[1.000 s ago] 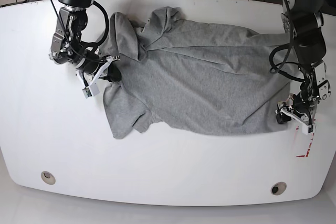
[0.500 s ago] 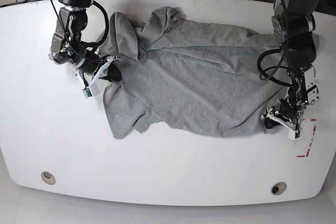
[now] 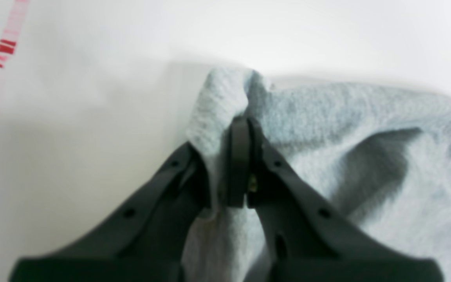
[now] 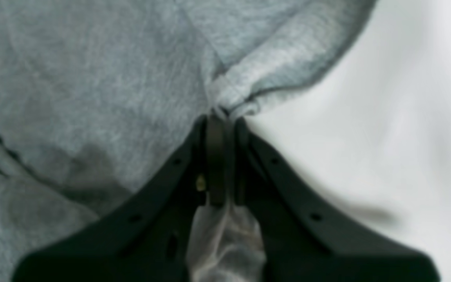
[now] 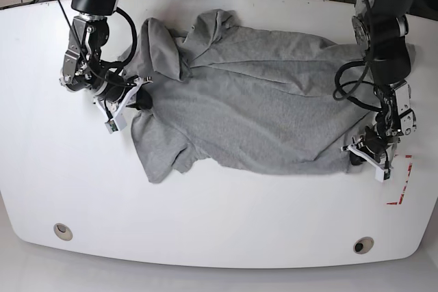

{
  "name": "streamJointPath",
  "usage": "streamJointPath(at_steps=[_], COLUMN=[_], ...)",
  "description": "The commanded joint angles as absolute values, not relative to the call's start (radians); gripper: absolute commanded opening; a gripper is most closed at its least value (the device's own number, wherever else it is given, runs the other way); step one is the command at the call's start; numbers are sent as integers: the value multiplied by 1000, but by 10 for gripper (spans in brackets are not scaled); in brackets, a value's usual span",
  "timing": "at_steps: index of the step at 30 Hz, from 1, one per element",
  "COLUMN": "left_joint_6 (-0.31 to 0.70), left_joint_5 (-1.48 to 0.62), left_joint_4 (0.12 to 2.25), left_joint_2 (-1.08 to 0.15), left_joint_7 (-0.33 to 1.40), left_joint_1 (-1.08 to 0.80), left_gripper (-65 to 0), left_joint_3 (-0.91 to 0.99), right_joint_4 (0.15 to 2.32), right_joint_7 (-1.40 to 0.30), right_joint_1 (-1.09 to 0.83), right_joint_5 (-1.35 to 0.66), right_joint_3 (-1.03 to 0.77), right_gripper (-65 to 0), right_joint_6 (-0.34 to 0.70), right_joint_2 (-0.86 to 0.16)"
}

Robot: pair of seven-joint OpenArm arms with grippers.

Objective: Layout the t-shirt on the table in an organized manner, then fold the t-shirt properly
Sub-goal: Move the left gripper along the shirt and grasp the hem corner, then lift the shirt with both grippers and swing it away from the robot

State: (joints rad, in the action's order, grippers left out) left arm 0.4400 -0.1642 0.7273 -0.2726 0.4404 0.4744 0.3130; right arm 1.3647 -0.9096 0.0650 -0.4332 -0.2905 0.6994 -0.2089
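On the base view's left side, the right hand (image 5: 137,98) is clenched on a bunched edge of the t-shirt (image 5: 253,111), near a sleeve. From there the grey t-shirt spreads rumpled across the white counter (image 5: 205,230) toward the other arm. At the far end, the left hand (image 5: 357,155) pinches the t-shirt's corner fold tight. Just beyond that hand lies red tape (image 5: 402,181).
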Motion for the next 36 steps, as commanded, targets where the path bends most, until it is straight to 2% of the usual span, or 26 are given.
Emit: streamJointPath(at_steps=[1, 8, 20, 28, 36], left_joint_6=[443, 443, 444, 444, 444], left_joint_5=[-174, -179, -180, -180, -180], left_joint_4=[874, 1218, 1601, 1776, 1857], left_joint_2=[-289, -291, -288, -285, -286], left_joint_7=[472, 572, 725, 855, 981], left_joint_1=[453, 323, 249, 332, 541], left_gripper=[-650, -650, -650, -650, -650], left_joint_3=[314, 317, 355, 375, 375], right_joint_4=[1411, 1563, 1761, 1810, 1794], right_joint_7=[-901, -906, -993, -1012, -1046], right_joint_1=[88, 56, 96, 214, 476], right_joint_5=[-437, -437, -437, -438, -440], right_joint_3=[-272, -268, -269, -251, -147], right_gripper=[-650, -650, -650, -648, -645], right_joint_6=[698, 698, 698, 698, 698], right_joint_2=[-248, -280, -326, -381, -478])
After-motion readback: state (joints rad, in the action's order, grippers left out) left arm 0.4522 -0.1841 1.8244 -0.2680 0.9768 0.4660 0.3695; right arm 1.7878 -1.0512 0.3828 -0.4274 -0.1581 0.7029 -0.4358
